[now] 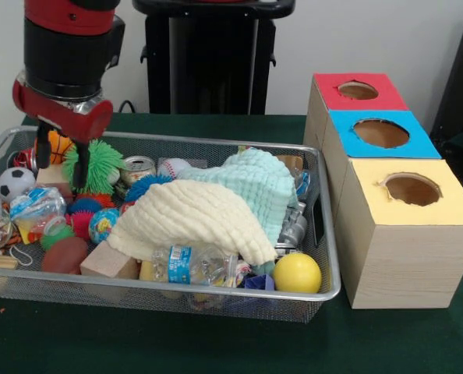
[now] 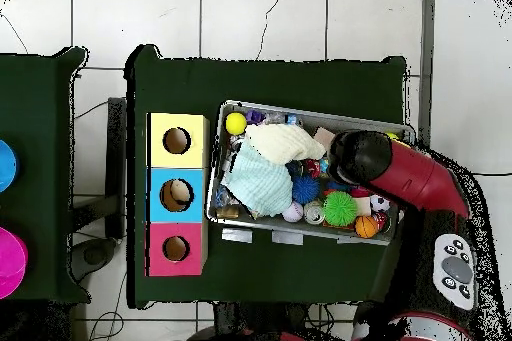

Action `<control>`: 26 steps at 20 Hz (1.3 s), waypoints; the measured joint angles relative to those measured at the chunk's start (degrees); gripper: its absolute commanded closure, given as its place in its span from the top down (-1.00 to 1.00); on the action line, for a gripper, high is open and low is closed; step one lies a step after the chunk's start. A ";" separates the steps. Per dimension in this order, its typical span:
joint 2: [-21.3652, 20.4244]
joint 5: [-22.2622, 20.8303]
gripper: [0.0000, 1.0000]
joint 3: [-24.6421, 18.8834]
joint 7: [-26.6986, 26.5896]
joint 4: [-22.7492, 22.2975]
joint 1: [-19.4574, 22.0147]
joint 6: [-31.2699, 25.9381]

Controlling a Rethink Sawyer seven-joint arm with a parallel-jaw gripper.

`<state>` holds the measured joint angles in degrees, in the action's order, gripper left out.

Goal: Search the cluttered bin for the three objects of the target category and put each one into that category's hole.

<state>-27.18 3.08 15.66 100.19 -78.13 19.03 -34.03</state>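
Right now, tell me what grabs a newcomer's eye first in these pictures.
Two crumpled cloths, cream and mint, lie heaped over the clutter in the middle of the wire-mesh bin. The red and black arm's pincer hangs over the bin's left end by a green spiky ball. Beside the bin stand three wooden boxes topped red, blue and yellow.

Sawyer arm (image 1: 69,47): red shell w/ a wide black band round the wrist section and a silvery ring beneath it. Below sits a red, rounded cross-piece carrying the gripper (image 1: 60,165), which has two slim black fingers (image 1: 42,148). Behind stands the black pedestal (image 1: 212,54), built of upright panels. From overhead the arm reads as a red tube w/ a black rounded end; a grey oval panel (image 2: 456,267) w/ dark buttons sits on it.
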 measured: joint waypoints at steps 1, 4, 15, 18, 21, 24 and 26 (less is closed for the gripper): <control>1.40 0.00 1.00 1.43 0.00 0.04 0.01 0.95; 2.86 0.01 1.00 2.61 0.00 0.05 0.00 1.92; 12.96 2.61 1.00 8.50 2.05 0.12 -0.61 8.42; 14.10 4.20 1.00 9.22 3.57 0.12 -1.09 10.35; 14.46 5.88 1.00 10.66 5.25 0.34 -1.94 11.86; 15.14 6.85 1.00 11.90 5.95 0.46 -2.57 13.21; 15.79 7.31 1.00 12.80 6.42 0.57 -3.03 14.59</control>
<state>-11.39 10.39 28.46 106.61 -77.55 16.01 -19.44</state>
